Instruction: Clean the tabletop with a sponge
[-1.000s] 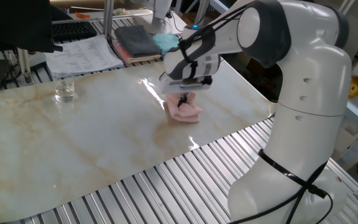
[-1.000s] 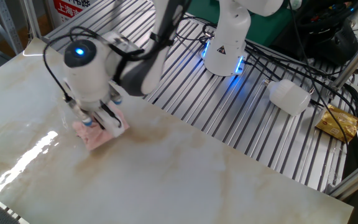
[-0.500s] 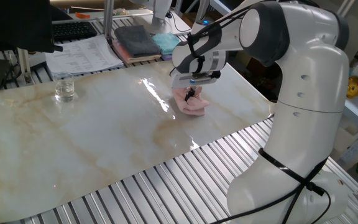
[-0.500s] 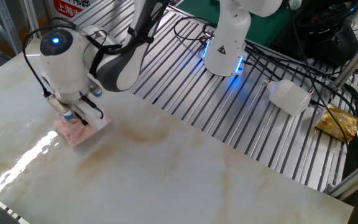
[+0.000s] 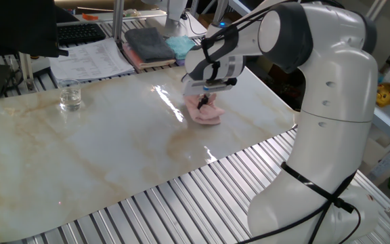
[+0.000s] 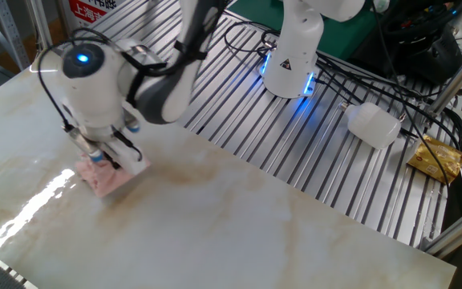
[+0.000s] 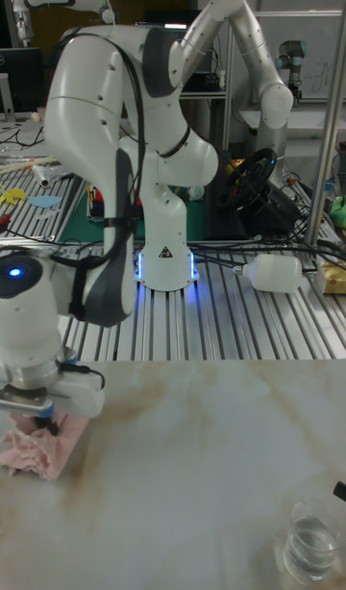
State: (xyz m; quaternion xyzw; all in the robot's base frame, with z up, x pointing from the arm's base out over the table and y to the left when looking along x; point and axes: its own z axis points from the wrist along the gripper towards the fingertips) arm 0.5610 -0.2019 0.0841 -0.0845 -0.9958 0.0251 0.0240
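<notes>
The tabletop (image 5: 100, 146) – a broad glossy cream sheet with tan veins – lies over ribbed metal slats (image 5: 181, 203) and fills much of each view. Over it bends the white Franka arm (image 5: 330, 102), its base standing on the slats and its wrist reaching down toward the sheet's far corner area near the stacked cloths (image 5: 158, 44). A second white robot (image 7: 240, 42) stands behind in the tall fixed view.

The gripper (image 5: 207, 103) points straight down and presses onto the sponge (image 5: 206, 116), a crumpled pale pink pad lying on the marble-look surface close to the sheet's edge; its fingers are closed in on the pad's bunched top – clamped on it, as far as the wrinkled cloth lets one see. From the other side the gripper (image 6: 103, 157) sits on the sponge (image 6: 104, 178) beside a bright glare streak.

A white plastic bottle (image 6: 373, 124) lies on the slats, well apart. A small clear glass (image 5: 70, 95) stands on the tabletop, well apart from the sponge.
</notes>
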